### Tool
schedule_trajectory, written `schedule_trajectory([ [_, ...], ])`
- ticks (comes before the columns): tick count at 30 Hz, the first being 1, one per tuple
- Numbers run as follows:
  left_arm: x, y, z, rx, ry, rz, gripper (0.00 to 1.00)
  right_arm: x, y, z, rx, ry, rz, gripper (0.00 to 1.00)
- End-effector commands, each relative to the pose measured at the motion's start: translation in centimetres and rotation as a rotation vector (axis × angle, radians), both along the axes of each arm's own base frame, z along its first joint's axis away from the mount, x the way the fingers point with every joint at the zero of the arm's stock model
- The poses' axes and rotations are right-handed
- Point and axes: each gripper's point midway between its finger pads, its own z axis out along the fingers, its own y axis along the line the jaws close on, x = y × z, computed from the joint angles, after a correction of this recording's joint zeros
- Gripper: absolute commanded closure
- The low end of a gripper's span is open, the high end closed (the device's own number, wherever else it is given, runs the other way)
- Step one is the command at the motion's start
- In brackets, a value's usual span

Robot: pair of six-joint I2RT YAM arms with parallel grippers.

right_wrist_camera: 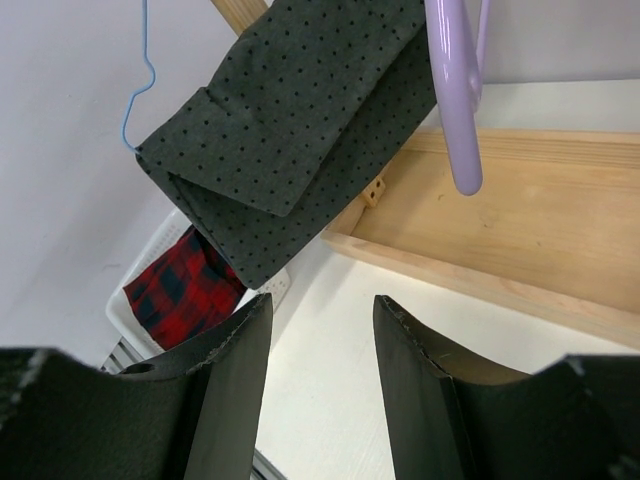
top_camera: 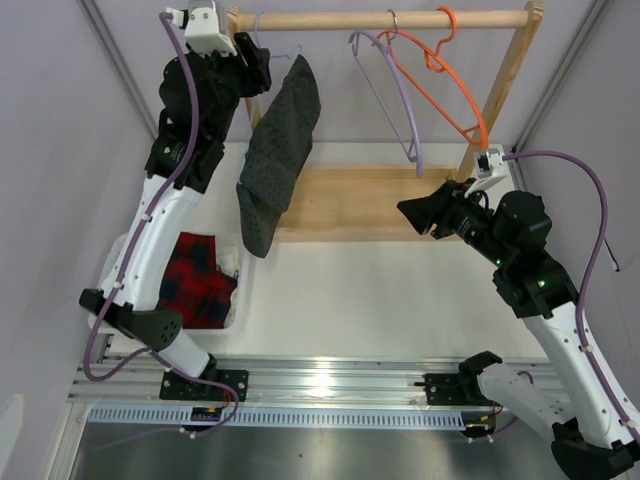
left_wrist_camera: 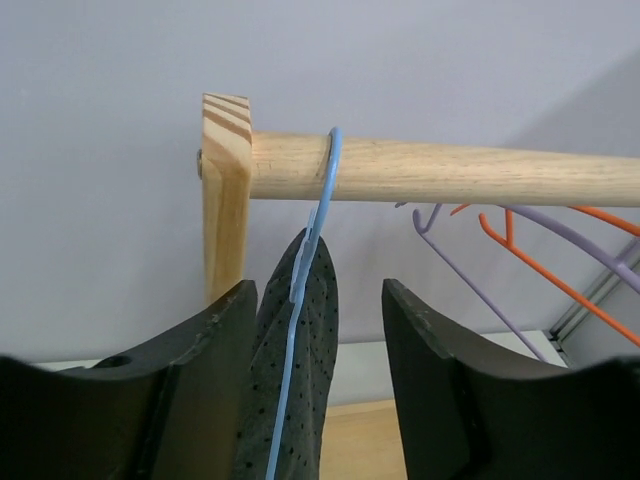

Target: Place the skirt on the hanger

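The walls [top_camera: 60, 100] are a plain, pale purple-grey. A white table [top_camera: 380, 300] fills the middle of the room. At its far side stands a wooden rack [top_camera: 350, 200] with a flat base, a post at each end and a round rod [top_camera: 330, 19] across the top. A shiny metal rail [top_camera: 330, 372] runs along the near edge, and light makes a bright spot on it.

skirt [top_camera: 278, 150]: dark charcoal, fine black dots, folded over hanger [left_wrist_camera: 322, 200], hangs limp, slanted, clear of desk. hanger: thin pale-blue wire, hook over wooden rod [left_wrist_camera: 450, 172], left end, beside post.
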Motion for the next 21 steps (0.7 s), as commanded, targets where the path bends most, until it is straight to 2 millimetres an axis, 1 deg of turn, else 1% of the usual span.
schedule_trajectory([
  [1, -3.2, 1.0, 2.5, -0.009, -0.053, -0.033, 0.39, 0.0, -0.2, 0.7, 0.016, -0.028, -0.007, 0.49],
  [2, -3.6, 1.1, 2.0, 0.007, -0.035, -0.036, 0.38, 0.0, -0.2, 0.6, 0.016, -0.027, -0.007, 0.49],
  [4, -4.6, 0.9, 1.9, 0.022, -0.027, -0.065, 0.35, 0.1, -0.2, 0.6, 0.014, -0.028, -0.009, 0.49],
  [5, -6.0, 1.1, 2.3, 0.030, -0.035, -0.088, 0.34, 0.0, -0.2, 0.5, 0.013, -0.025, -0.007, 0.49],
  [7, -7.4, 0.3, 1.6, 0.053, -0.011, -0.164, 0.33, 0.2, -0.2, 0.1, 0.009, -0.013, -0.009, 0.49],
  [8, -9.1, 0.3, 1.8, 0.051, -0.008, -0.197, 0.33, 0.1, -0.1, 0.0, 0.010, -0.009, -0.005, 0.49],
  [9, -9.7, -0.9, 0.0, 0.070, 0.028, -0.273, 0.32, 0.2, -0.1, -0.2, 0.007, -0.002, -0.005, 0.49],
  [10, -10.6, -1.1, -0.3, 0.071, 0.036, -0.300, 0.32, 0.2, 0.0, -0.5, 0.009, 0.010, -0.005, 0.49],
  [11, -12.9, -0.6, 0.8, 0.058, 0.000, -0.315, 0.32, 0.2, -0.1, -0.7, 0.009, 0.015, -0.008, 0.49],
  [12, -12.7, -1.2, -2.7, 0.080, 0.069, -0.332, 0.31, 0.2, -0.1, -1.0, 0.005, 0.022, -0.011, 0.48],
  [13, -13.9, -1.5, -3.0, 0.085, 0.064, -0.365, 0.31, 0.1, -0.3, -1.1, 0.004, 0.023, -0.018, 0.48],
  [14, -14.2, -1.8, -5.0, 0.094, 0.097, -0.379, 0.31, 0.1, -0.4, -1.3, 0.002, 0.029, -0.024, 0.47],
  [15, -16.5, -1.5, -4.5, 0.087, 0.065, -0.401, 0.30, 0.0, -0.6, -1.6, -0.004, 0.034, -0.033, 0.46],
  [16, -16.2, -1.8, -8.8, 0.114, 0.146, -0.405, 0.30, -0.1, -0.8, -1.7, -0.004, 0.036, -0.039, 0.44],
  [17, -17.0, -1.7, -9.0, 0.096, 0.136, -0.410, 0.30, -0.4, -1.0, -1.9, -0.007, 0.038, -0.046, 0.41],
  [18, -18.8, -1.3, -9.0, 0.081, 0.109, -0.428, 0.30, -0.4, -1.4, -2.1, -0.011, 0.039, -0.063, 0.39],
  [19, -18.5, -1.9, -14.0, 0.104, 0.204, -0.442, 0.30, -0.5, -1.6, -2.1, -0.011, 0.039, -0.072, 0.38],
  [20, -19.1, -1.8, -14.7, 0.093, 0.208, -0.446, 0.30, -0.8, -1.8, -2.3, -0.014, 0.039, -0.078, 0.35],
  [21, -20.4, -1.4, -14.8, 0.080, 0.187, -0.453, 0.30, -0.8, -2.1, -2.8, -0.028, 0.053, -0.088, 0.34],
])
